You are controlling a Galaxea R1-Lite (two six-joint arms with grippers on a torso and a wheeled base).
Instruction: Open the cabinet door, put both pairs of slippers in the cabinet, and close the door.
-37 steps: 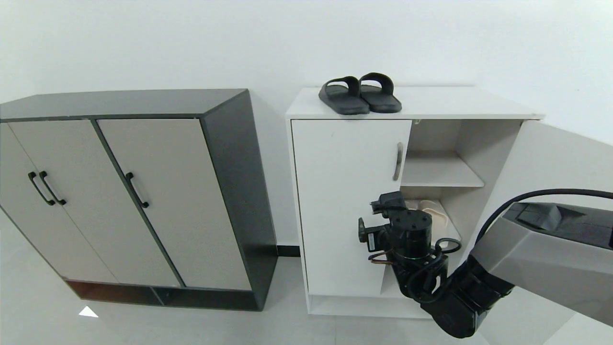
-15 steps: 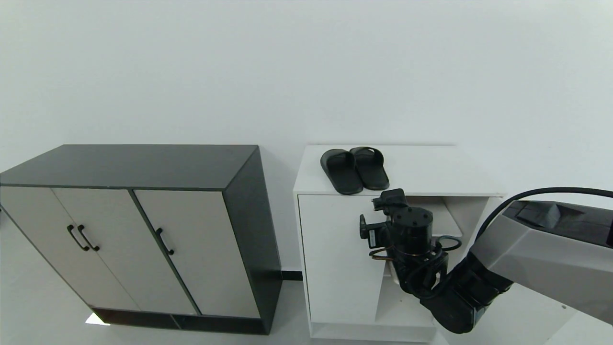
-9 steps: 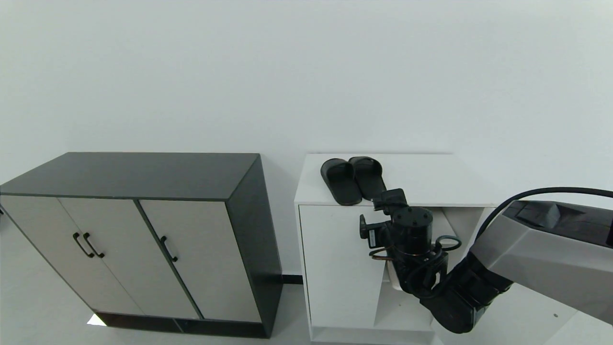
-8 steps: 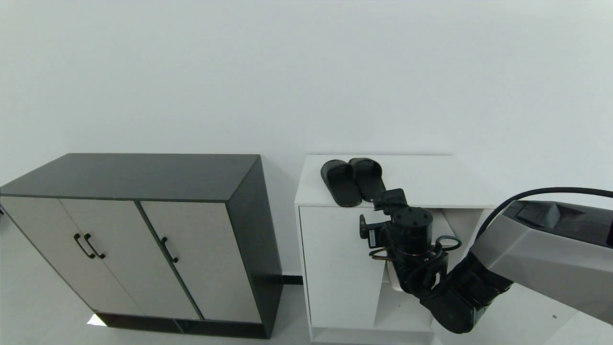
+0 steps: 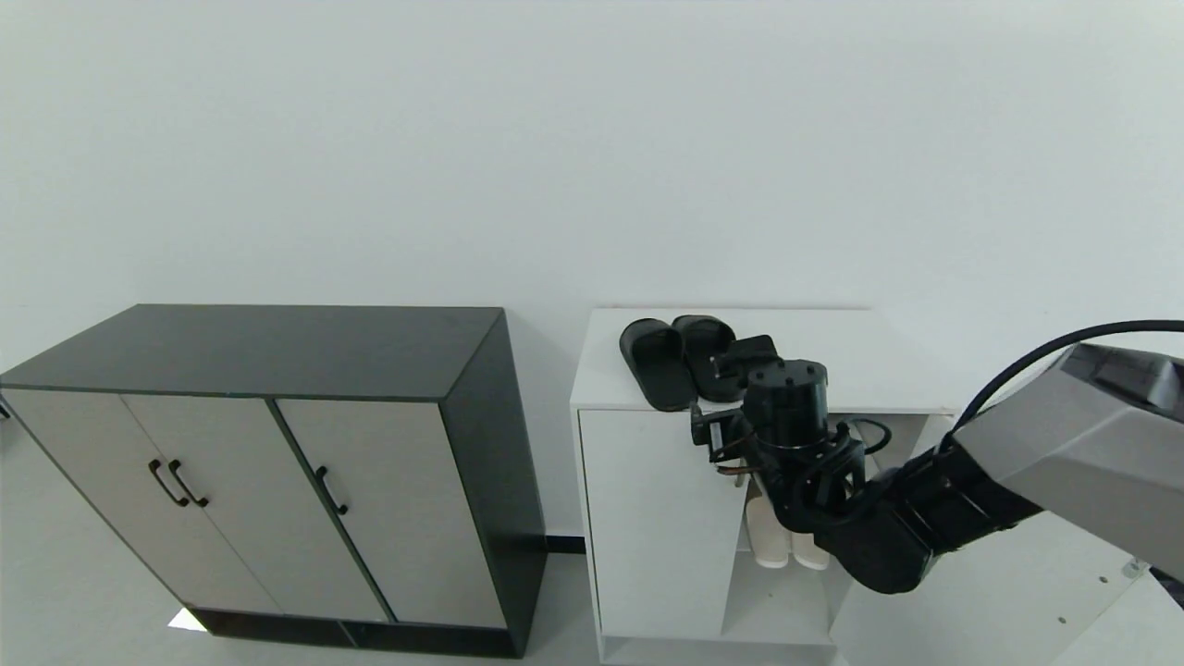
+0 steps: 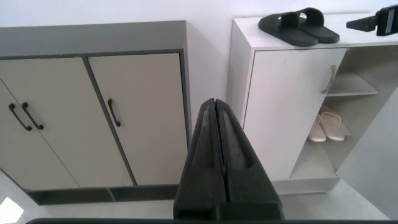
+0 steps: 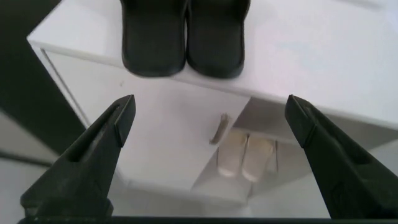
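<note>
The pair of black rubber slide slippers (image 5: 680, 363) lies atop the white wooden cabinet (image 5: 647, 518), at its left front. The pair of cream slippers (image 5: 786, 548) sits inside on a lower shelf. The right gripper (image 7: 209, 107), spread wide, hovers just before the black pair. The left gripper (image 6: 215, 106) is pressed together, empty. Picking up the second pair seems in hand: next, advance and pinch both slippers.

Slippers (image 5: 659, 365) atop cabinet (image 5: 647, 518); pair (image 6: 329, 124) seemingly inside

Head: high, frontal, far. Left wrist: low, frontal. Right wrist: close above black slippers (image 7: 184, 34). Shared: white cabinet (image 5: 652, 518).
</note>
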